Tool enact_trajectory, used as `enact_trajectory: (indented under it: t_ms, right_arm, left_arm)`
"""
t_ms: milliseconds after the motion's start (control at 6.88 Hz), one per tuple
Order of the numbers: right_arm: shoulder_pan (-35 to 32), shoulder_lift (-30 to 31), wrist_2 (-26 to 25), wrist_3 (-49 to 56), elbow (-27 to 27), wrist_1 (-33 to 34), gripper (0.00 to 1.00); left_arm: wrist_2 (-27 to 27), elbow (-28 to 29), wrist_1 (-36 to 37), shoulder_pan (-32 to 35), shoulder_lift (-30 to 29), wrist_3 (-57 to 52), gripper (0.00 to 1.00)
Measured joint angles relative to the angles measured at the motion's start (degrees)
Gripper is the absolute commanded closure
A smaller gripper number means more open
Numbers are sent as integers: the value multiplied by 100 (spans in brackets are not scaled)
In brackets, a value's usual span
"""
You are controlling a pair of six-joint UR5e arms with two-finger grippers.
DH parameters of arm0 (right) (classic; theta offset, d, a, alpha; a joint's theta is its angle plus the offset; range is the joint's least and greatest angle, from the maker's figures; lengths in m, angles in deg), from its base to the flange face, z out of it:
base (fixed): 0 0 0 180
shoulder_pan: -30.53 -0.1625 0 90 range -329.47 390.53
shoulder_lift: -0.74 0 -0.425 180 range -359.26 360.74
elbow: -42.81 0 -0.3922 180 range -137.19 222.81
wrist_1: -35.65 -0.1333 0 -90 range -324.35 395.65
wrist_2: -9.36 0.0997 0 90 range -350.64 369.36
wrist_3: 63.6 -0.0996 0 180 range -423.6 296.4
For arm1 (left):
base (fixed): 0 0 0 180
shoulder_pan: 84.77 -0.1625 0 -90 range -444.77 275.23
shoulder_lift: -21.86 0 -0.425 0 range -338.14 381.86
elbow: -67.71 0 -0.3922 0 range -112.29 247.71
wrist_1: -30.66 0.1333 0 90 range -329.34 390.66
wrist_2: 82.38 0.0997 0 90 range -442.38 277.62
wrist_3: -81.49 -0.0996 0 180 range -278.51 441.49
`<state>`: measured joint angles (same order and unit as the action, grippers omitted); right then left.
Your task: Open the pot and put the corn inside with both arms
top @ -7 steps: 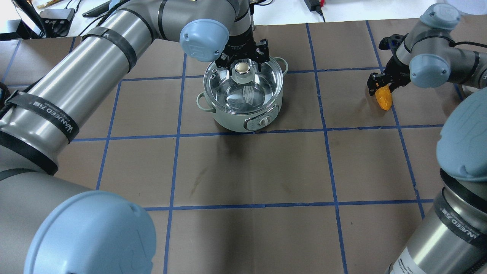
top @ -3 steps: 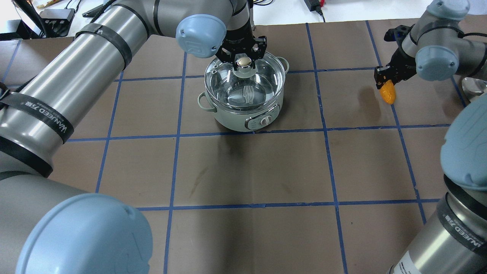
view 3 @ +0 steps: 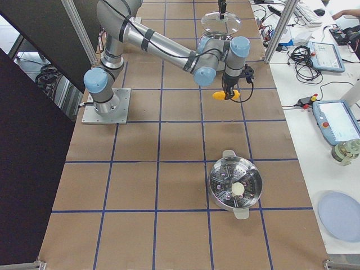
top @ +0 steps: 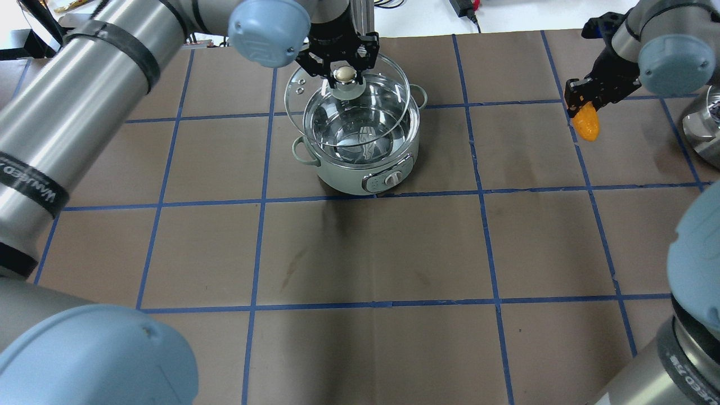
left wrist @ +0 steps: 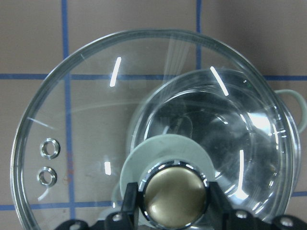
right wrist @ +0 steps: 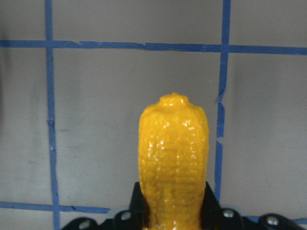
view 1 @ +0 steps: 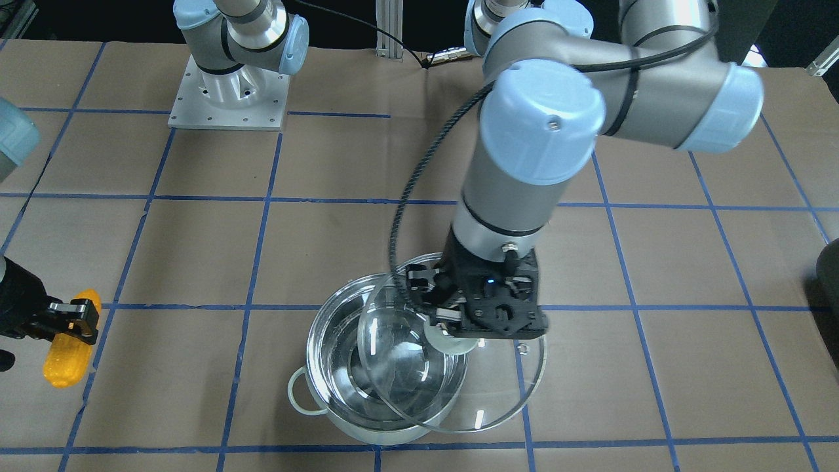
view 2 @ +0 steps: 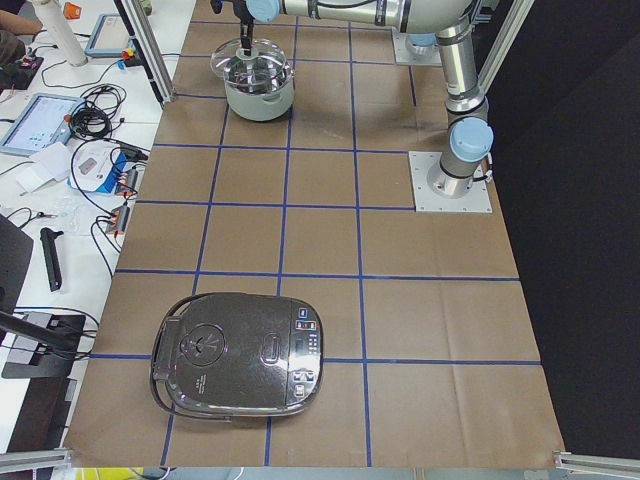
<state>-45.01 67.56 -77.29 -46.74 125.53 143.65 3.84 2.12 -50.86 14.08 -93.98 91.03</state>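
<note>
The steel pot (top: 351, 175) with pale loop handles stands at the table's far middle, its mouth partly uncovered (view 1: 341, 367). My left gripper (top: 344, 74) is shut on the knob of the glass lid (top: 301, 90). It holds the lid level just above the pot, offset to the far left of the rim (left wrist: 86, 120). My right gripper (top: 582, 104) is shut on the yellow corn (top: 589, 126) and holds it above the table, to the right of the pot. The corn's free tip points away from the fingers (right wrist: 172, 153). The corn also shows in the front view (view 1: 65, 364).
A steel steamer pot (view 3: 233, 188) stands on the robot's right and shows at the overhead view's right edge (top: 703, 132). A black rice cooker (view 2: 240, 365) sits at the table's left end. A blue plate (view 3: 340, 209) lies on the side bench.
My left gripper closed on the lid knob, lifted the lid off the pot and shifted it to the far left. My right gripper raised the corn off the table.
</note>
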Motion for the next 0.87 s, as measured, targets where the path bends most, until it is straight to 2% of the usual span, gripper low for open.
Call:
enact_trajectory:
  t_ms: [436, 727, 873]
  right_arm:
    - [-1627, -374, 233, -1888, -804, -26, 93]
    - [-2624, -787, 255, -3117, -1071, 337, 93]
    - [-2915, -979, 193, -3397, -1165, 533, 92]
  left_arm:
    - [256, -383, -63, -928, 91, -1399, 99]
    - [318, -823, 101, -1654, 77, -2287, 99]
    - [266, -1098, 327, -1837, 50, -2485, 99]
